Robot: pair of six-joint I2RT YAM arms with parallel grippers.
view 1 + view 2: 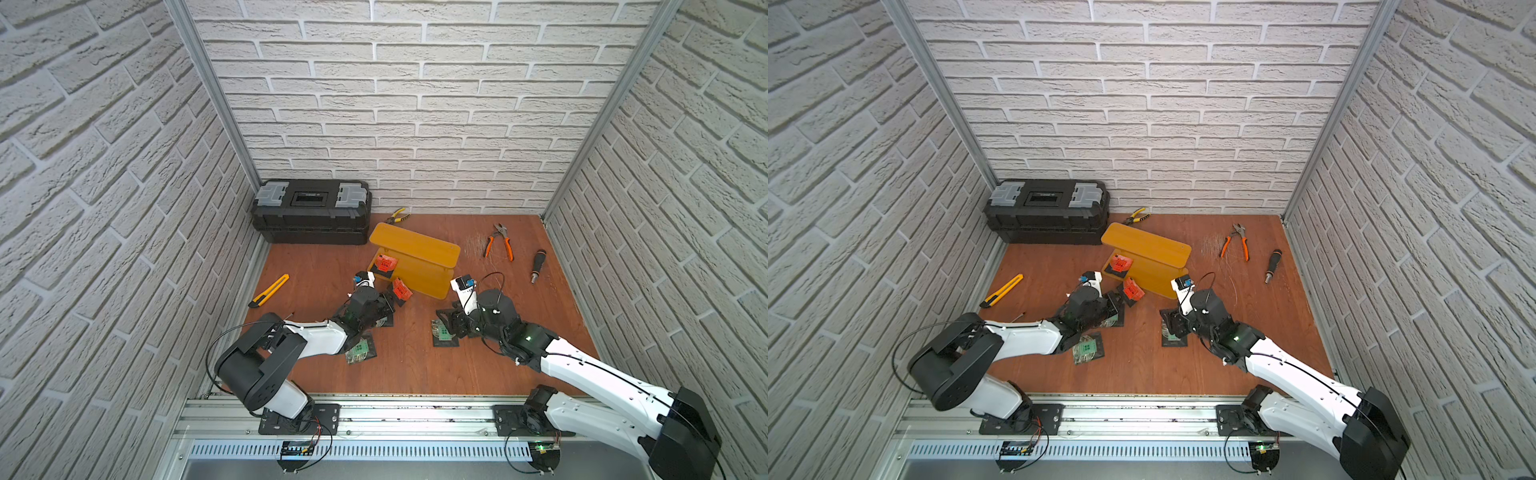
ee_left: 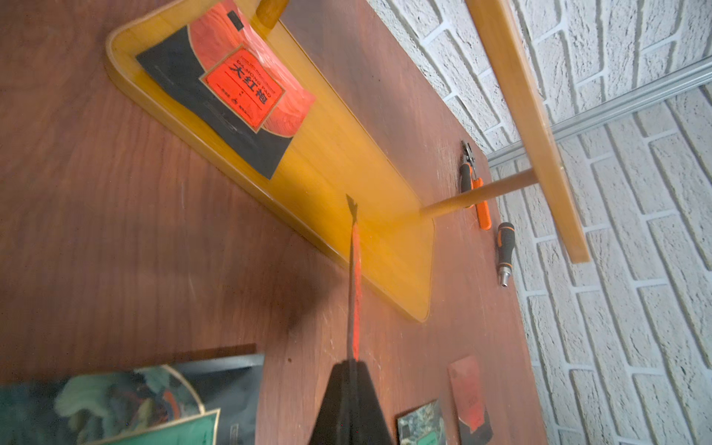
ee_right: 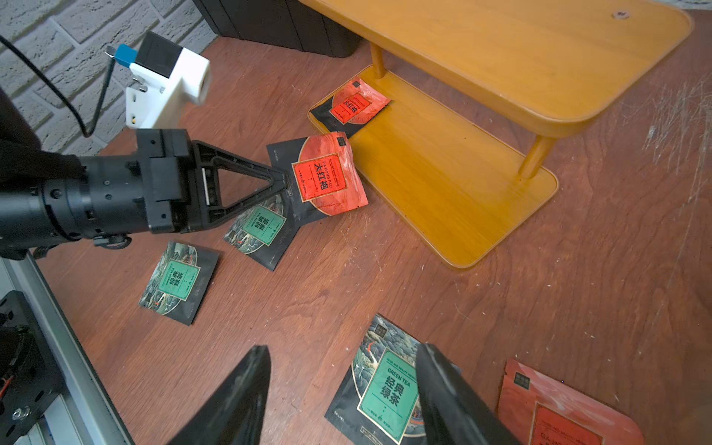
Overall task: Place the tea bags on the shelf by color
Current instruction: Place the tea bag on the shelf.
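The left fingers (image 3: 284, 180) are clenching tight on the edge of 1 red tea bag (image 3: 327, 177), holding it just beside the low board (image 3: 443, 192) of the yellow shelf (image 3: 501, 57). I think it is going there because another red tea bag (image 3: 354, 106) is already lying on that board, so reds are going with reds. The right fingers (image 1: 448, 322) are standing apart, gripping nothing, right over a green tea bag (image 3: 385, 389) lying flat on the table (image 3: 578, 289), likely getting ready to pick it. A 2nd green tea bag (image 3: 262, 227), a 3rd green tea bag (image 3: 179, 281) and a 3rd red tea bag (image 3: 558, 408) are waiting on the table. Each bag is looking flat, square and shiny, with black parts.
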